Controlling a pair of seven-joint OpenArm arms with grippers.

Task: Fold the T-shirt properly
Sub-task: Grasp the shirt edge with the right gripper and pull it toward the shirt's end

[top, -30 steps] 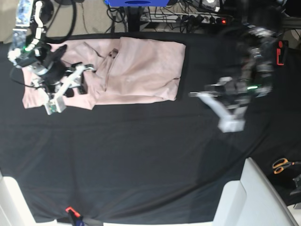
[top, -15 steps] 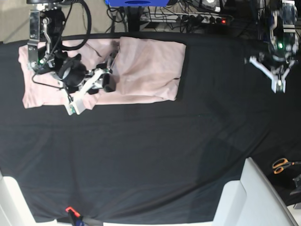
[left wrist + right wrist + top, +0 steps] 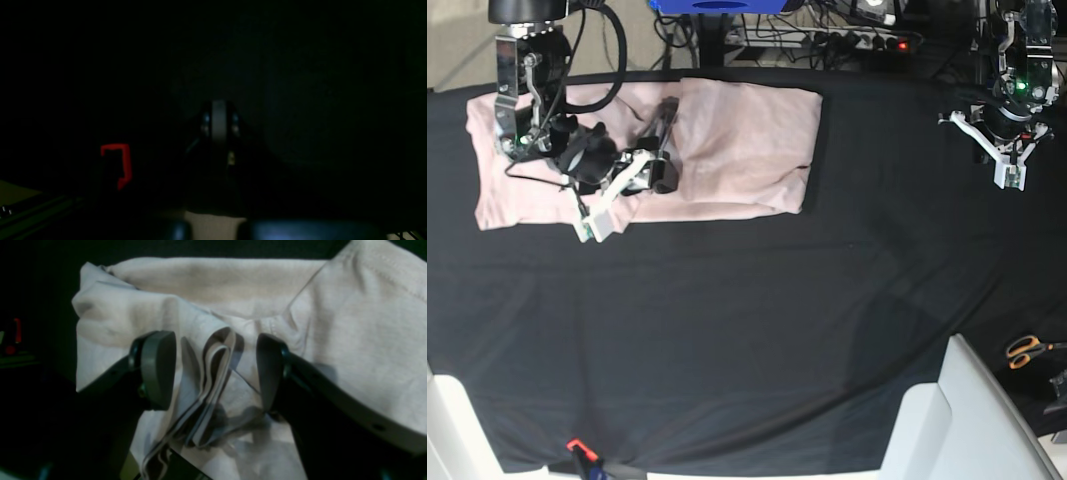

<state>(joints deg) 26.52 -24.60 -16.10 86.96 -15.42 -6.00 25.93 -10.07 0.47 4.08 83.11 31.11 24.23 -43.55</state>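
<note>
T-shirt half folded, right gripper straddling a loose edge

In the base view, the T-shirt (image 3: 747,150) lies across the upper left and upper middle of the frame. Its right portion looks doubled over, while the left stays a broad spread with bunched cloth between. I judge the fold begun but far from finished: the bunched edge needs smoothing and the left part bringing in. Against the frame a second ago, the right gripper has shifted rightward from the shirt's left part to the bunched edge; the left gripper (image 3: 1009,172) has gone from a blur near the shirt's right side to the upper right, well apart from it. The cloth's outline looks much the same.

In the right wrist view, the right gripper (image 3: 215,371) has its fingers wide apart, a standing ridge of cloth between them, apparently ungripped.

In the left wrist view, very dark, no shirt shows; the left gripper's fingers are closed, with nothing visible in them.
</note>
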